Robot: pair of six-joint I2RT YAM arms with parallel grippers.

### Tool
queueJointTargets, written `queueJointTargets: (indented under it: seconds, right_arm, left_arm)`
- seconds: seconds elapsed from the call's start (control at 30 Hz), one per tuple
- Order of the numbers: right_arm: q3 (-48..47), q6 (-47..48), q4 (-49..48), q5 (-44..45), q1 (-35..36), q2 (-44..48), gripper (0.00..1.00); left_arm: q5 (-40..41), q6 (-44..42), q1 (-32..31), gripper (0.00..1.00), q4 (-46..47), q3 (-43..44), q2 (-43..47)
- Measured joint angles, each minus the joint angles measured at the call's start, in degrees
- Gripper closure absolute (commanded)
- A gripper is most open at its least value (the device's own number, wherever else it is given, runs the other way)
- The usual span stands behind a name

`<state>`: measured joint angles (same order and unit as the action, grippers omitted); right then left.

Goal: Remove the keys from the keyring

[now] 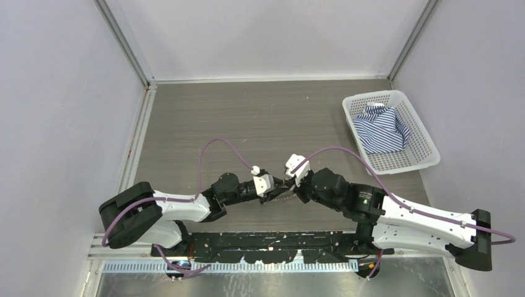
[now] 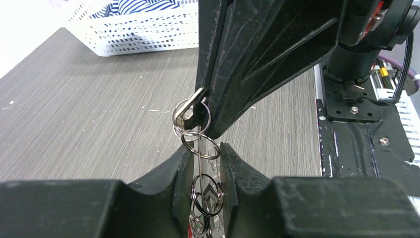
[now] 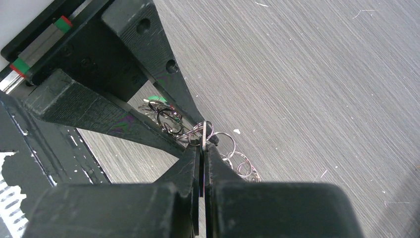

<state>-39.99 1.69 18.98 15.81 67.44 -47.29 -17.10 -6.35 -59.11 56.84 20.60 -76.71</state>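
Your right claw (image 3: 203, 148) is pinched closed on the keyring (image 2: 190, 110). Your left claw (image 2: 204, 161) straddles the hanging rings (image 2: 207, 196); I cannot tell whether it grips them.

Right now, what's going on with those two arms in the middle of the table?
The right gripper is shut on the top loop of the keyring and holds it above the table. The other rings hang down between the fingers of the left gripper, which stand on either side of them. I can't tell whether those fingers are pinching the rings.
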Motion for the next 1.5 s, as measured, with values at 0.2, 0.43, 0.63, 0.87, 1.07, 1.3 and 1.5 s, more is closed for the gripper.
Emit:
queueJointTargets:
  seconds: [0.2, 0.43, 0.63, 0.87, 1.07, 1.3, 1.5]
  right_arm:
    - [0.00, -0.02, 0.68, 0.39, 0.11, 0.00, 0.99]
    - [-1.18, -1.03, 3.74, 1.09, 0.33, 0.00, 0.99]
    - [-4.09, -3.19, 5.92, 1.75, 0.33, -0.87, 0.87]
    - [-4.09, -4.94, 4.26, 3.08, 0.83, -1.03, 0.71]
    - [-2.51, -6.25, 0.94, 4.26, 0.85, 1.79, 0.59]
    - [-0.48, -7.74, -0.74, 7.08, 0.81, 6.71, 0.44]
    - [3.04, -10.36, -5.70, 1.46, -3.56, 11.30, 0.43]
  left_arm:
    - [0.24, -0.39, 0.00, 1.00, -0.28, 0.11, -0.42]
    - [6.49, -6.21, -2.01, 1.00, -0.44, 0.20, -0.42]
    - [15.69, -16.94, -4.72, 1.00, 7.96, 0.31, -3.65]
    - [22.12, -26.25, -4.55, 1.00, 12.92, 2.62, -8.26]
    - [24.15, -31.58, -4.35, 1.00, 14.05, 4.59, -6.84]
    - [23.80, -34.27, -4.31, 1.00, 11.39, 5.09, 0.59]
    - [22.25, -34.36, -4.63, 1.00, 7.32, 6.58, 7.15]
